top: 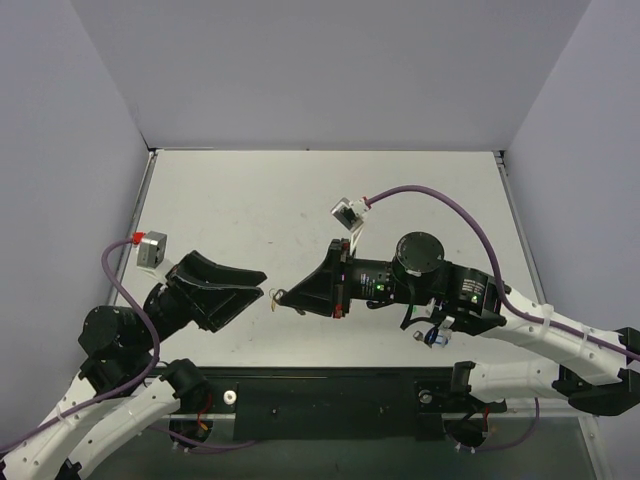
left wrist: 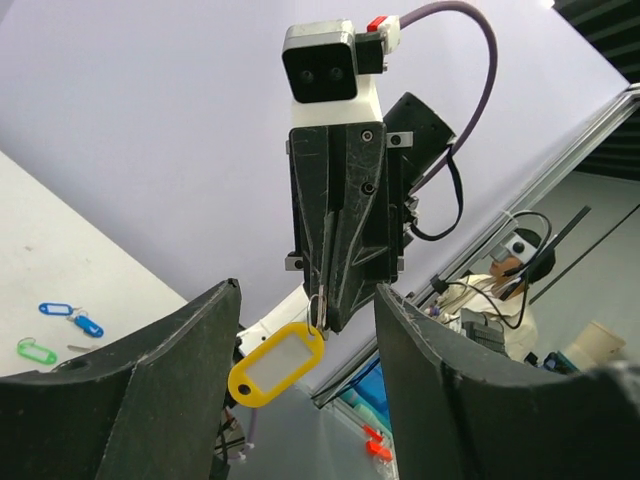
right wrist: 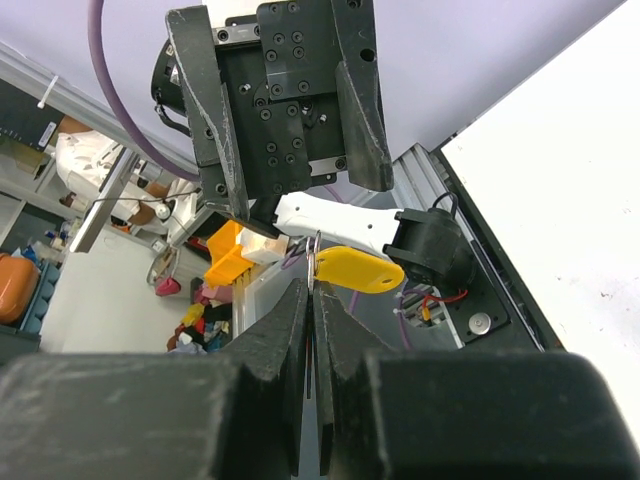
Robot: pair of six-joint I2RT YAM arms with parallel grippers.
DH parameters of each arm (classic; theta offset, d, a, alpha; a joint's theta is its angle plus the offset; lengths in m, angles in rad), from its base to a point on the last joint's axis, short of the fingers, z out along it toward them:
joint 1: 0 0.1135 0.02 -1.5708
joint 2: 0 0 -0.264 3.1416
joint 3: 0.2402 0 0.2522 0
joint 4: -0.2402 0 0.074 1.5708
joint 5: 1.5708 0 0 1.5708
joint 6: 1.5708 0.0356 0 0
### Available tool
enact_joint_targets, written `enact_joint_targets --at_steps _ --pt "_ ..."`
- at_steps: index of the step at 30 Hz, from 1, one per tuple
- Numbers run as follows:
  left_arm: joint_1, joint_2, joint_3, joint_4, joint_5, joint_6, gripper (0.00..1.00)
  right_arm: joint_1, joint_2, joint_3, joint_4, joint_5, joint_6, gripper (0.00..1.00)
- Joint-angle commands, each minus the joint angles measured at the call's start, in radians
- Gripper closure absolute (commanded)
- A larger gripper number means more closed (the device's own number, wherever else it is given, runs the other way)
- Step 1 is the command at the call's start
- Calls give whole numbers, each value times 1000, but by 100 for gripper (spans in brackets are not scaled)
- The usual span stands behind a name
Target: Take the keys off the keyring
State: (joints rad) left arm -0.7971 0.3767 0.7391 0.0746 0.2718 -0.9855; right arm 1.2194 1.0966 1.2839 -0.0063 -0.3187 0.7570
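The yellow key (left wrist: 276,363) tag hangs tilted in mid-air from the thin silver keyring (left wrist: 318,303), which seems pinched between the closed tips of the right gripper (right wrist: 312,288). Two blue key tags and a green key (left wrist: 37,351) tag lie flat on the table (left wrist: 40,250), well apart from it.

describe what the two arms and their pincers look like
The left arm and right arm have white lower links and black joints. The left pincer and right pincer are black, tapering to two wedge fingers. A white-grey camera box sits on each wrist, fed by a purple cable with a red plug.
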Motion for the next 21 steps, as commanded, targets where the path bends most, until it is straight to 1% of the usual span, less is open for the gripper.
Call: enact_joint_targets --at_steps 1,4,6,16,21 --pt "-2 -16 -30 168 -19 -64 36 8 -33 -24 101 20 10 100" --pt "-2 -15 -58 203 -20 -91 39 6 -40 -32 121 24 13 100" --pt "-2 -15 -69 232 -19 -104 40 8 -37 -34 129 29 13 100" --pt "-2 -7 -84 237 -14 -114 47 9 -24 -31 155 36 16 100" --pt "-2 -7 -92 238 -11 -113 48 8 -17 -29 155 35 18 100"
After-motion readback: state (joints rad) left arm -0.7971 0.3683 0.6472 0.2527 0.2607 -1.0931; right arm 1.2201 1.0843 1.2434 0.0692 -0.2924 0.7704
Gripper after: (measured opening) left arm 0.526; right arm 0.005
